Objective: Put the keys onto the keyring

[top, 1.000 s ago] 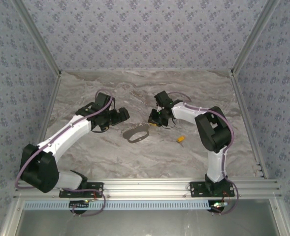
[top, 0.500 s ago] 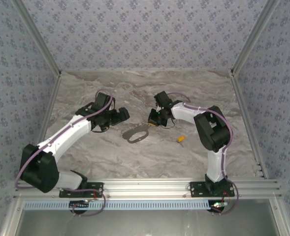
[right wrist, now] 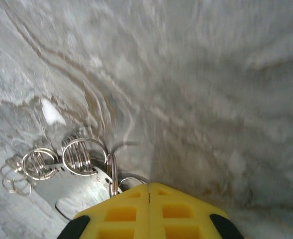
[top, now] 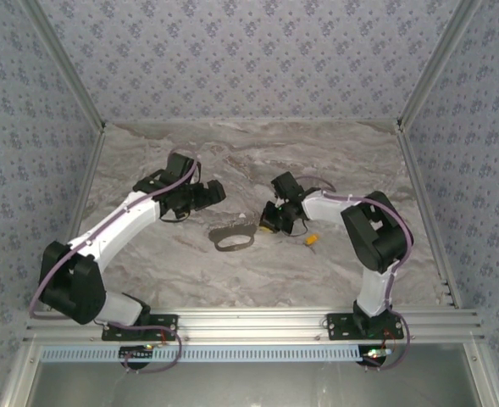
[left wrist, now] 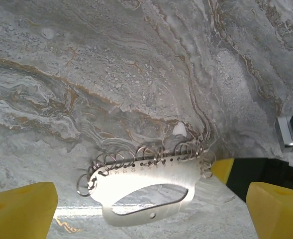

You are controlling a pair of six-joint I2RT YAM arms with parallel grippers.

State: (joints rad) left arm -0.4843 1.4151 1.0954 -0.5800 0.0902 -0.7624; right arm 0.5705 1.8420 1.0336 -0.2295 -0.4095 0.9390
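Top external view: the flat silvery keyring plate [top: 232,241] with wire loops [left wrist: 151,155] lies on the grey marble table [top: 173,271]. At its 2 o'clock the right gripper [top: 270,225] has its yellow fingers [right wrist: 126,214] pressed together at one loop — pinched or not, I cannot tell. The left gripper [top: 211,196], at 11 o'clock, gapes wide. The tiny yellow-headed key [top: 312,241] lies at 3 o'clock.

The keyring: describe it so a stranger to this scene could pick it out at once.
On the grey marble table, look near the middle, beside the right gripper. The keyring is a flat silvery plate with an oval cut-out and a row of small wire rings along one edge, unlike the tiny yellow-headed key nearby.
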